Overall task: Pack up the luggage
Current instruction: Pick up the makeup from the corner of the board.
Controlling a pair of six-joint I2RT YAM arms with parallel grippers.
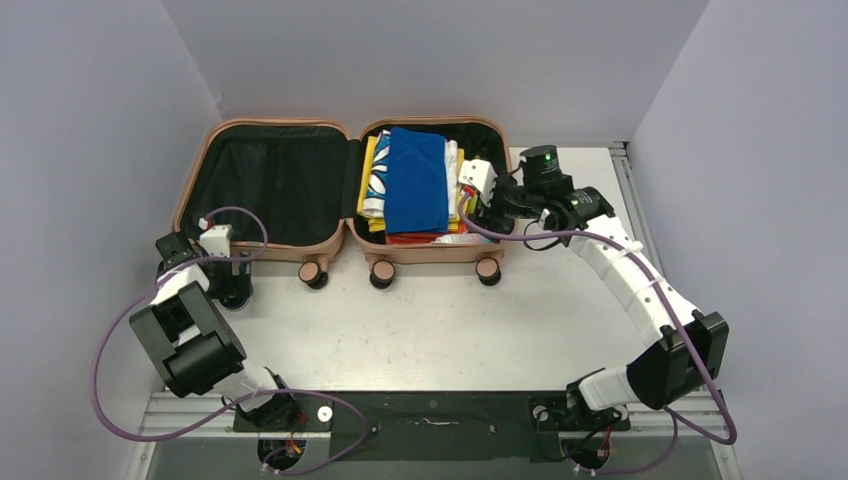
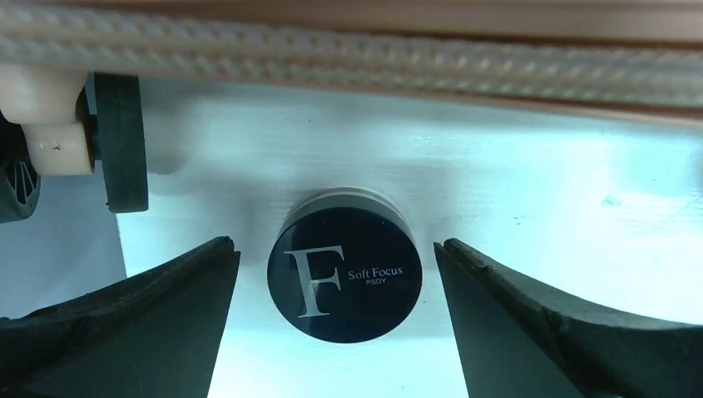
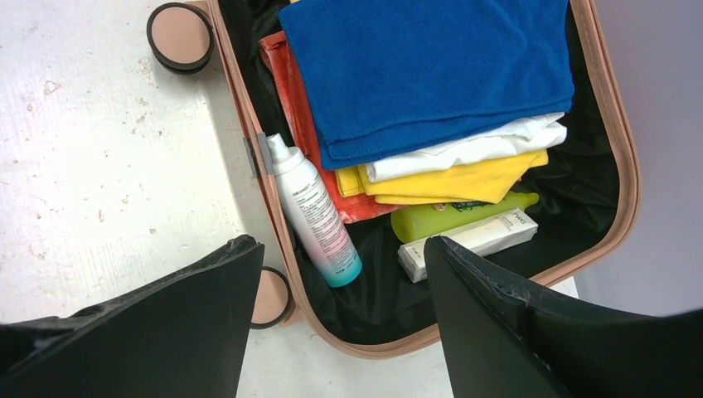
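From above: seeing the luggage [image 1: 262,185] lying open at the far middle of the table, both shells flat, wheels pointing near. Carrying a folded stack in the right shell, with a blue towel [image 1: 416,180] on top, and showing only black lining in the left shell. Looking perhaps half packed, judging by that.

At the left wrist: finding the left gripper [image 2: 336,245] low over the table, just near of the left shell's zip edge and right of a caster wheel [image 2: 120,141]. Standing wide on either side of a round black compact [image 2: 345,278], touching neither side of it. Probably needing a grasp and a lift into the case.

At the right wrist: finding the right gripper [image 3: 338,245] above the right shell's near right corner, spread apart and holding nothing. Showing a spray bottle [image 3: 315,211], a green bottle [image 3: 448,217] and a white box [image 3: 468,240] tucked to the right of the clothes.

Looking salmon-pink, hard-shelled and round-cornered, with pink-and-black casters. Not yet closed or zipped.
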